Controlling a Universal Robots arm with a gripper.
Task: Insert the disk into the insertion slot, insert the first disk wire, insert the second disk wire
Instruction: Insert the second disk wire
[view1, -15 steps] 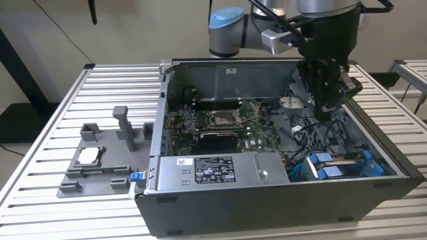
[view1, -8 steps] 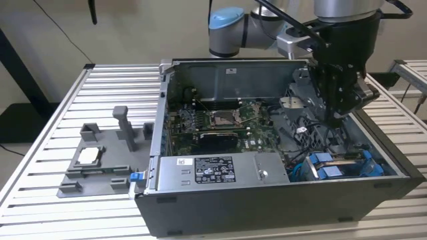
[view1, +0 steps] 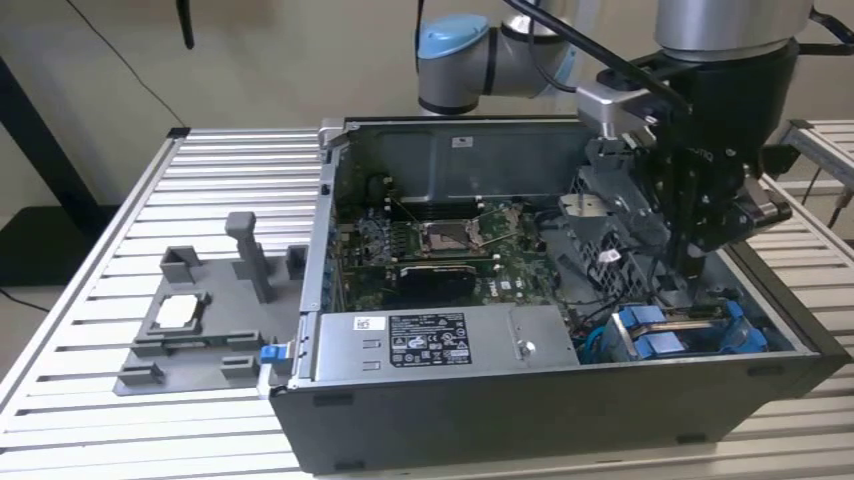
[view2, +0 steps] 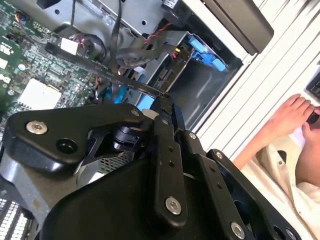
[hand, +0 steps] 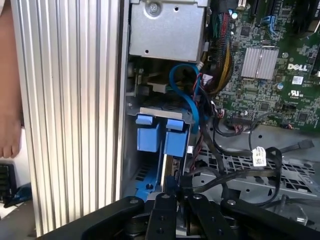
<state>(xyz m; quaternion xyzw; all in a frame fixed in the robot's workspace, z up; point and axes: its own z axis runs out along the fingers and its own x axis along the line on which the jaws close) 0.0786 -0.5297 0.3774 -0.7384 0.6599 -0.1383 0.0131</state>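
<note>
On the exterior view's left, a grey plastic fixture tray (view1: 187, 325) lies on the ribbed aluminium counter (view1: 80, 300), just beside the open black computer case (view1: 534, 420). Inside the case, the green motherboard (view1: 441, 250) sits near the middle, with the silver labelled power-supply box (view1: 441, 345) in front of it. Further right, the black gripper (view1: 697, 262) on the silver arm reaches down into the case over the insertion slot (view1: 687, 330), a grey sheet-metal bay at the case's corner that carries blue plastic drive rails (hand: 162, 137). In the first wrist view, black cables (hand: 225, 150) and a blue cable (hand: 187, 95) run beside that bay. The fingers are nearly closed. A person's hand (view2: 290, 115) rests outside the case.
</note>
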